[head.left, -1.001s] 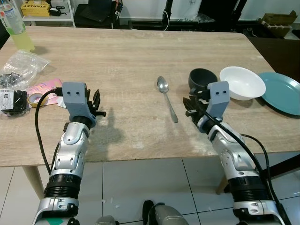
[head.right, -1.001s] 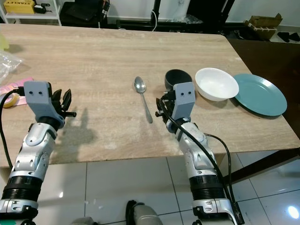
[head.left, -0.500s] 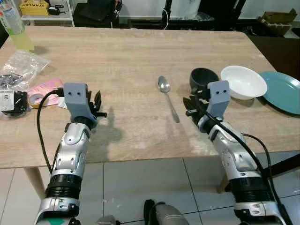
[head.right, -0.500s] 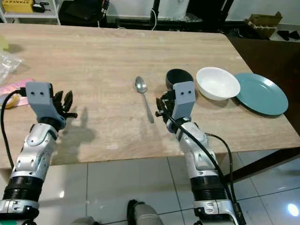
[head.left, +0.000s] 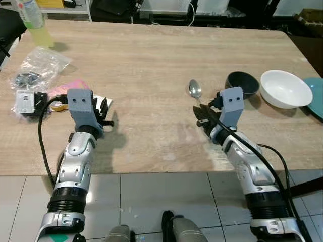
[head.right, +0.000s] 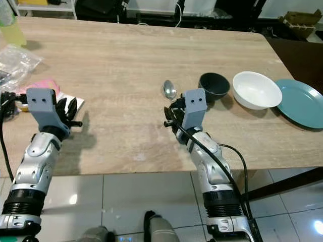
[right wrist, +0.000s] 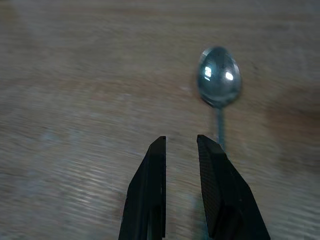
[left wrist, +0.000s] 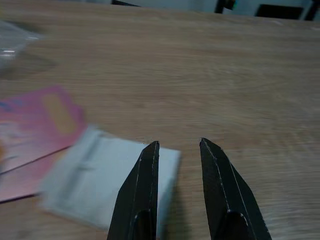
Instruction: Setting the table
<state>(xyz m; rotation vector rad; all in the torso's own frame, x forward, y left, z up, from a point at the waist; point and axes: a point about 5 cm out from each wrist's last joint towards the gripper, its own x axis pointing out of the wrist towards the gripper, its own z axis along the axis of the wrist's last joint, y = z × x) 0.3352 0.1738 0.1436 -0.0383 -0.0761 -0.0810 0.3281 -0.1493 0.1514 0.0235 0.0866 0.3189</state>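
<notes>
Near the middle of the wooden table (head.left: 151,65) lies the spoon (head.left: 194,90), its bowl pointing toward the far edge and its handle running back toward the robot, so the long axis lies roughly along the reach of the right arm. Just in front of that handle hangs the right gripper (head.left: 203,116), low over the wood; in the right wrist view its two black fingers (right wrist: 148,195) stand a narrow gap apart with nothing between them, and the spoon's bowl (right wrist: 219,82) sits ahead and a little to one side of that gap, the thin handle trailing down beside one finger. The right arm is plainly the nearer one; my judgement is that the coming pick needs a small sideways correction so the fingers straddle the handle. Beyond the spoon, to the robot's right, stand the dark bowl (head.left: 243,84), the white bowl (head.left: 285,88) and the teal plate (head.right: 303,102). Well apart on the left, the left gripper (head.left: 104,110) hovers empty, fingers slightly parted, over a white packet (left wrist: 105,182) beside a pink one (left wrist: 35,130).
</notes>
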